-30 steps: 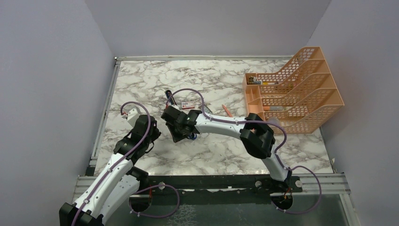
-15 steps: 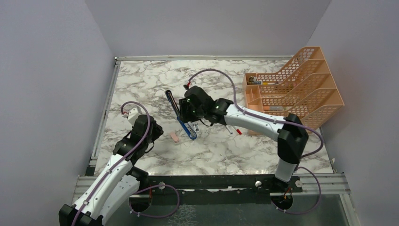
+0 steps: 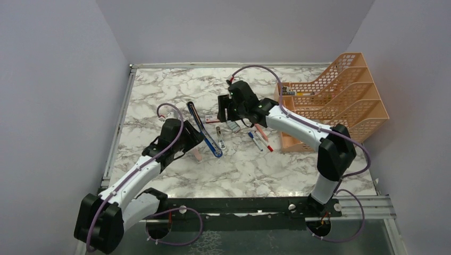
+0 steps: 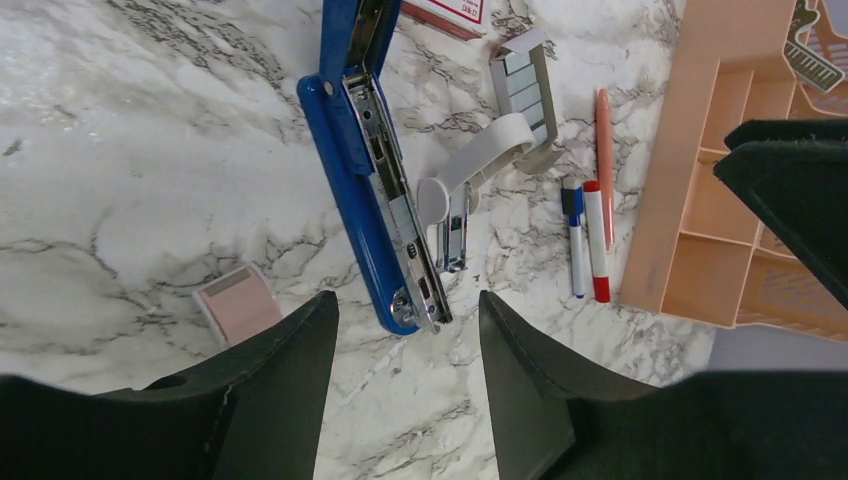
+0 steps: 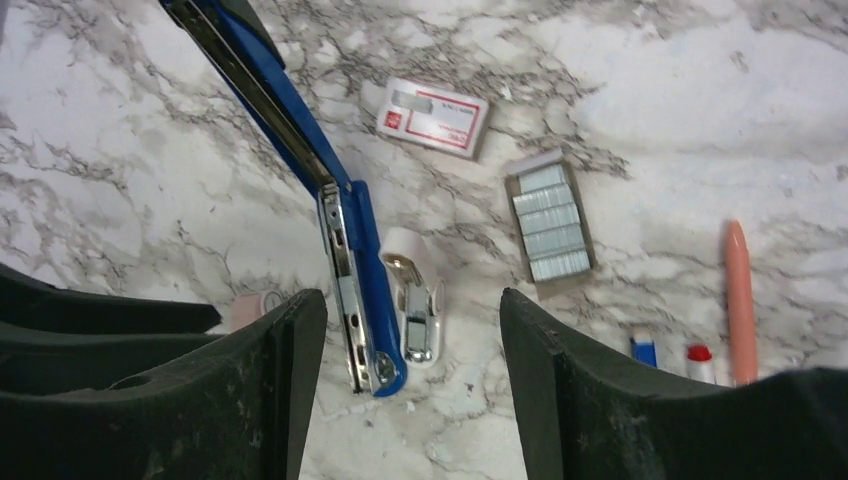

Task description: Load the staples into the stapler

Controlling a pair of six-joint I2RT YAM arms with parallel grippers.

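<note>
Hovering low at left, left gripper [image 4: 405,310] has its fingers parted with nothing between them, beside pink eraser [image 4: 235,305] and the near end of stapler [image 4: 365,170]. The stapler lies swung open on marble table [image 3: 159,90], silver channel up. Right of it is a small white stapler [image 5: 405,245], then staples [image 5: 548,222], grey strips side by side, with red-and-white sleeve [image 5: 433,117] beyond. Above these, right gripper [image 5: 410,300] is spread wide and empty. Pens [image 4: 585,240] and orange organizer [image 3: 340,101] are farthest right.

The setting is a laboratory robot test cell. A marble-patterned tabletop [image 3: 159,85] is enclosed on three sides by plain grey panels [image 3: 239,32]. A left arm [image 3: 133,178] and a right arm [image 3: 298,125] are bolted to a metal rail [image 3: 255,203]. A peach file rack [image 3: 340,101] stands on the tabletop.
</note>
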